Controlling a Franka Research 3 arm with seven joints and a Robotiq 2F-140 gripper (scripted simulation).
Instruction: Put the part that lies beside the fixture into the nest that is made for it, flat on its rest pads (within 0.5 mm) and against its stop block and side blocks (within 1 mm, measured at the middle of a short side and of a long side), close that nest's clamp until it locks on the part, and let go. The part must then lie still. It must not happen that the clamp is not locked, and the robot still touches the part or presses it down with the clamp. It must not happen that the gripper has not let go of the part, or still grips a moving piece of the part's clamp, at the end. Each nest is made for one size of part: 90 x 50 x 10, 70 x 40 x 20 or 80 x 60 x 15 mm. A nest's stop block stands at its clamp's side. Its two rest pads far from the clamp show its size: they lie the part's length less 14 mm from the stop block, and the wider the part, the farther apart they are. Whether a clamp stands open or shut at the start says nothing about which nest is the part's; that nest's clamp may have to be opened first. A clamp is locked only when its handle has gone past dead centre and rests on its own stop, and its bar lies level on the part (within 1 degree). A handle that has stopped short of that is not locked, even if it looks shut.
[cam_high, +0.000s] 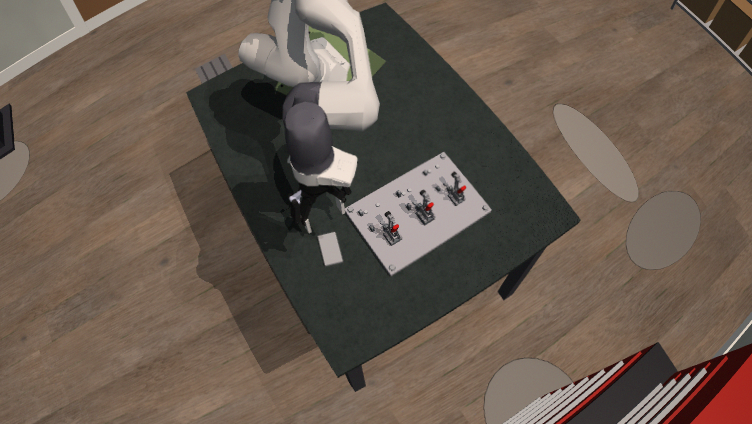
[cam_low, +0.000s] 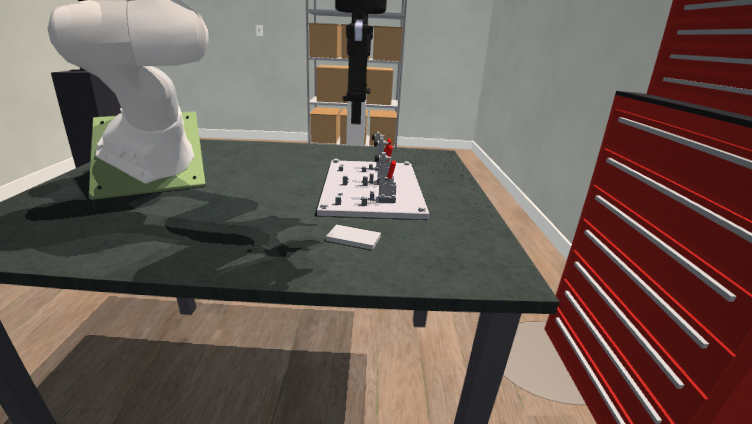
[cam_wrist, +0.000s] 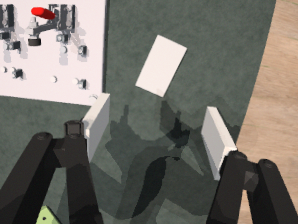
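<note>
The part, a pale flat block, lies flat on the dark table beside the fixture plate. My gripper is open and empty, high above the table near the plate's corner; in the wrist view the part shows ahead, beyond the fingertips. The plate carries a near clamp, a middle clamp and a far clamp, each with a red handle. Their bars look raised. Small pads and blocks stand before each clamp; their exact spacing is too small to tell.
The table has its edge close to the part's outer side. The arm's green base plate is at the table's other end. A red drawer cabinet stands beside the table.
</note>
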